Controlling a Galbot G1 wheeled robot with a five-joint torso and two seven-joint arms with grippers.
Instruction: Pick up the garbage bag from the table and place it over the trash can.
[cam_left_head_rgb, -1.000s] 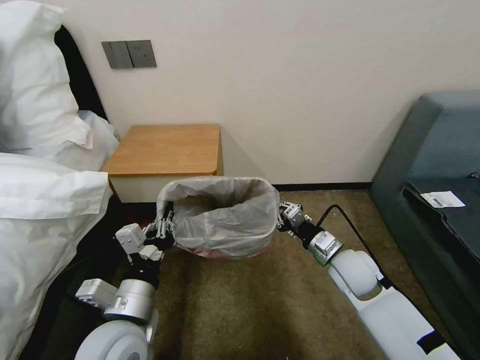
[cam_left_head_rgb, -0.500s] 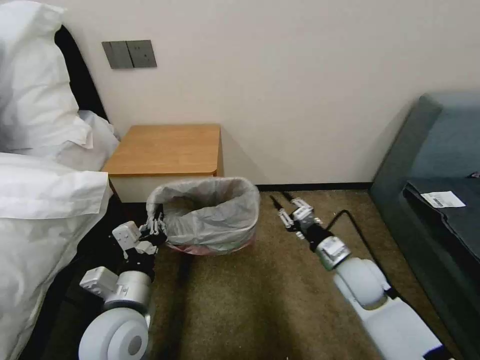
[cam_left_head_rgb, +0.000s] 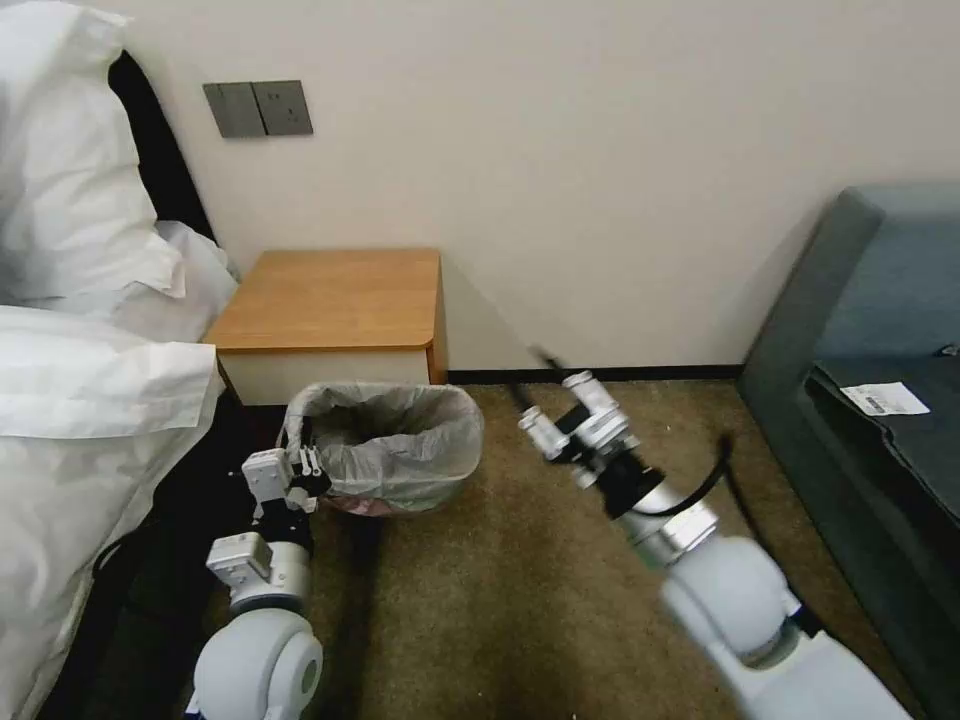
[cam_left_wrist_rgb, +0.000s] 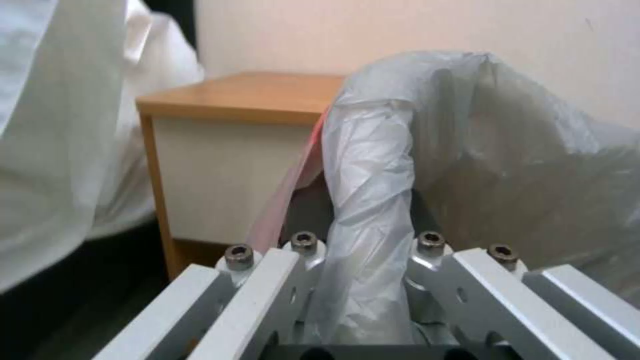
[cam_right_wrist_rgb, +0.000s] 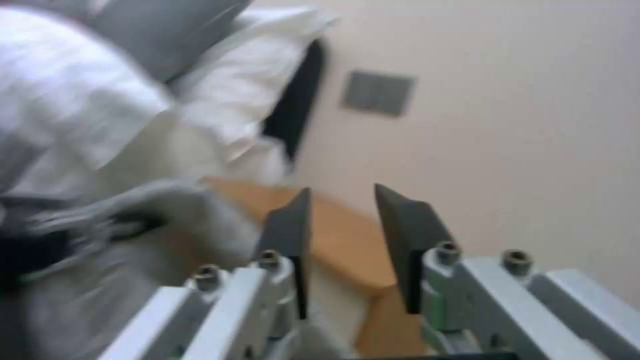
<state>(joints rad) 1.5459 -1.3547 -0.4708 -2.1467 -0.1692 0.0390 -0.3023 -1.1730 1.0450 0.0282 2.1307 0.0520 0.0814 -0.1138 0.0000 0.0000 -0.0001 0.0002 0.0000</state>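
Observation:
The garbage bag (cam_left_head_rgb: 400, 450), grey and crinkly, hangs open-mouthed in a bin-like shape above the carpet in front of the table (cam_left_head_rgb: 330, 295). Its pink-red band (cam_left_head_rgb: 372, 506) shows at the bottom. The trash can is hidden by the plastic. My left gripper (cam_left_head_rgb: 308, 462) is at the bag's left rim, shut on a fold of the garbage bag (cam_left_wrist_rgb: 363, 260), beside the table (cam_left_wrist_rgb: 247, 97). My right gripper (cam_left_head_rgb: 528, 375) hangs open in the air to the right of the bag and touches nothing. In the right wrist view, the right gripper (cam_right_wrist_rgb: 343, 192) has an empty gap between its dark fingers.
A bed with white pillows (cam_left_head_rgb: 80, 400) fills the left side. A grey sofa (cam_left_head_rgb: 880, 320) with a paper slip stands at the right. A black cable (cam_left_head_rgb: 715, 470) loops at my right wrist. Brown carpet (cam_left_head_rgb: 500, 600) lies open in the middle.
My right gripper let go of the bag's right rim, opened, and rose away to the right. The bag's mouth went slack, narrowed, and shifted left and lower with my left gripper still holding it.

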